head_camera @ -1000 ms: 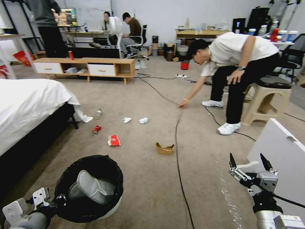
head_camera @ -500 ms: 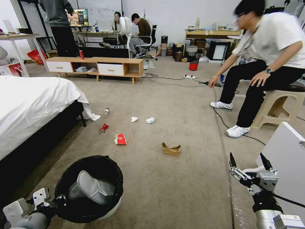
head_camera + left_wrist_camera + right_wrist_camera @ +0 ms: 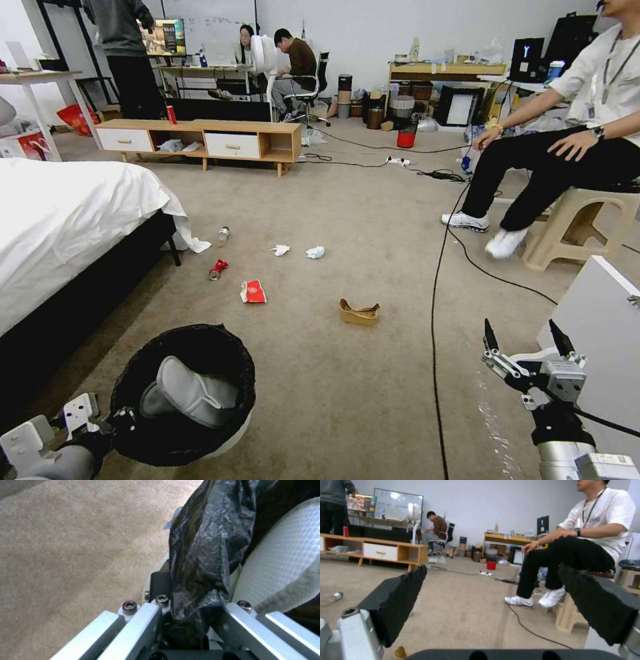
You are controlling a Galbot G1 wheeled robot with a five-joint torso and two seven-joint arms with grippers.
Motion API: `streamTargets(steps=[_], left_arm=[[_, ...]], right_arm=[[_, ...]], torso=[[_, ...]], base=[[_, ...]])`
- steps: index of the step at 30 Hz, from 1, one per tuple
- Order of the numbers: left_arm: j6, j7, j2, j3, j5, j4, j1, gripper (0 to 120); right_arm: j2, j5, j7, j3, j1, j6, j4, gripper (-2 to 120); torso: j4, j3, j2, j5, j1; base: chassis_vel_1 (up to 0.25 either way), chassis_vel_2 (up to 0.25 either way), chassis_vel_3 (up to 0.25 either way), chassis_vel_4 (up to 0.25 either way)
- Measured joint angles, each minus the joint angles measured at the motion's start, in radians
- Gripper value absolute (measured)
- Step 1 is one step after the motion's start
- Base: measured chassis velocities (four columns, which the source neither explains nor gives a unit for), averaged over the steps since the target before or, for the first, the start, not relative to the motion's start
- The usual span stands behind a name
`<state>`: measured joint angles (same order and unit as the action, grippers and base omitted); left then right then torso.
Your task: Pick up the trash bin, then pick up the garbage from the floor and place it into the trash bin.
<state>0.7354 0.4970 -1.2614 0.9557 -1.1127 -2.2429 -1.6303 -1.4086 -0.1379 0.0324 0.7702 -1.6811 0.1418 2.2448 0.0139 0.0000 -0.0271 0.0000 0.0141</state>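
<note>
Left pincer (image 3: 110, 421), lower left: pinching round black-bagged white-rimmed trash bin (image 3: 183, 393). Right pincer (image 3: 522, 341), lower right: spread, empty. Bin secured; next requires reaching tan cardboard tray (image 3: 359, 312), centre.

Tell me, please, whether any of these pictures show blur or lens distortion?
Head view: wide-angle bending toward the edges, and the seated person's shoe is motion-blurred. Left wrist view: the bin bag looms close and soft. Right wrist view: the near finger pads are soft, the room beyond clearer.
</note>
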Motion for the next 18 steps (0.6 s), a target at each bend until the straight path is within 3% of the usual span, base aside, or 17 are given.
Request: streamTargets(steps=[18], left_arm=[[0.0,0.0,0.001,0.007,-0.013,-0.008,-0.006,1]], right_arm=[[0.006,0.001,-0.002,-0.002,-0.003,0.0,0.0,100]], torso=[[0.0,0.0,0.0,0.0,0.0]], base=[[0.0,0.0,0.0,0.0]])
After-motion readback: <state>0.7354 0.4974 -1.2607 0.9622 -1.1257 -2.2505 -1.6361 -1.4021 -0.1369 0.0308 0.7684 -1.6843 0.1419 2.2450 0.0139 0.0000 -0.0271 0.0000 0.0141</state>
